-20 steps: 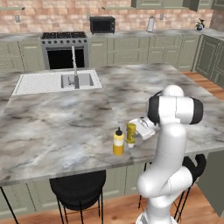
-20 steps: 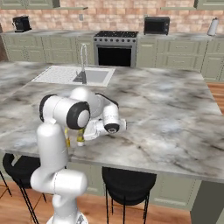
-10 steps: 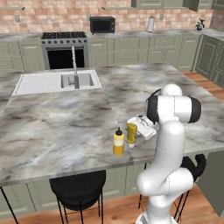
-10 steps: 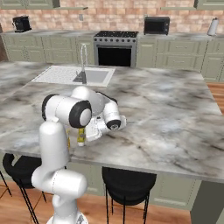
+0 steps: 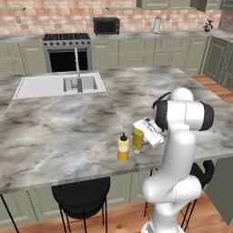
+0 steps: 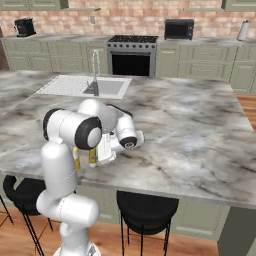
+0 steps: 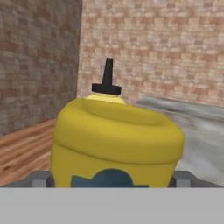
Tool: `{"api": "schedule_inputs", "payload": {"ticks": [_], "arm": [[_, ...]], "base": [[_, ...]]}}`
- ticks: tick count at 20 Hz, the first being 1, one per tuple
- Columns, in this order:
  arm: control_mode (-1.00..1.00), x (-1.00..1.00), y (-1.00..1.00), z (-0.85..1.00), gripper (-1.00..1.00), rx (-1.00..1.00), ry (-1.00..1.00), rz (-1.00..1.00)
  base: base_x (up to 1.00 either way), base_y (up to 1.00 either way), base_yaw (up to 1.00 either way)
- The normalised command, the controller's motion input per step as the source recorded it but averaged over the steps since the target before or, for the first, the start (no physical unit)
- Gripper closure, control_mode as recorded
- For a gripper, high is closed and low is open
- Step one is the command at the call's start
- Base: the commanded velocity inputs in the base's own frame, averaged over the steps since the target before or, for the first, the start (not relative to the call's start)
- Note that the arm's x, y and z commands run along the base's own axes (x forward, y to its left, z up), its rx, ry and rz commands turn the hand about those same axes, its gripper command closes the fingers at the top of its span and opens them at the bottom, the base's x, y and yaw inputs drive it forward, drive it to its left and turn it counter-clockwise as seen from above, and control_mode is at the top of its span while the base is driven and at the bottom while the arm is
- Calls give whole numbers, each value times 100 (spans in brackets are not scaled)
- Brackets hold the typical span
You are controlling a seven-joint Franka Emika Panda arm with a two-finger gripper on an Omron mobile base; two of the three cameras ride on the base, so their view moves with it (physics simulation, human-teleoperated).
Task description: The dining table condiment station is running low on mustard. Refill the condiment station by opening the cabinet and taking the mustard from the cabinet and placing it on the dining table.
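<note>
A kitchen with a brick back wall and green low cabinets surrounds the dining table (image 5: 68, 123), a big island with a grey veined marble top and a sink (image 5: 61, 85) set in it. In the left base view the mustard (image 5: 137, 139) stands on the table near the front edge, cap end down, and the gripper (image 5: 142, 136) meets it from the right side. Just beside it, to the left, stands a taller yellow bottle (image 5: 123, 148) with a dark nozzle (the two bottles are close, but I cannot tell if they touch). A black stool (image 5: 82, 200) is under the table edge.

In the right base view the gripper (image 6: 97, 152) is low over the table (image 6: 200, 130), partly hidden behind the arm, and the mustard (image 6: 92, 156) shows between the arm and the hand.

In the hand view the mustard (image 7: 116, 146) sits very close between the two fingers (image 7: 40, 179), which press at both of its sides, so the gripper is closed on it. The dark nozzle of the taller bottle (image 7: 106, 83) rises just behind it.
</note>
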Motion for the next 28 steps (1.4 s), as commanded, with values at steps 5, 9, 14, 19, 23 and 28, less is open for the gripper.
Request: {"api": "schedule_inputs", "payload": {"ticks": [5,9,14,19,23,28], "arm": [[-100,0,0,0,-100,0,-9,0],[-100,0,0,0,-100,1,-7,0],[-100,0,0,15,-100,2,-2,0],[-100,0,0,32,-100,3,0,0],[-100,0,0,33,-100,2,0,0],[-100,-9,0,39,-100,0,0,0]], "base": [[0,0,0],[0,0,0],[0,0,0],[0,0,0],[0,0,0],[0,0,0]]}}
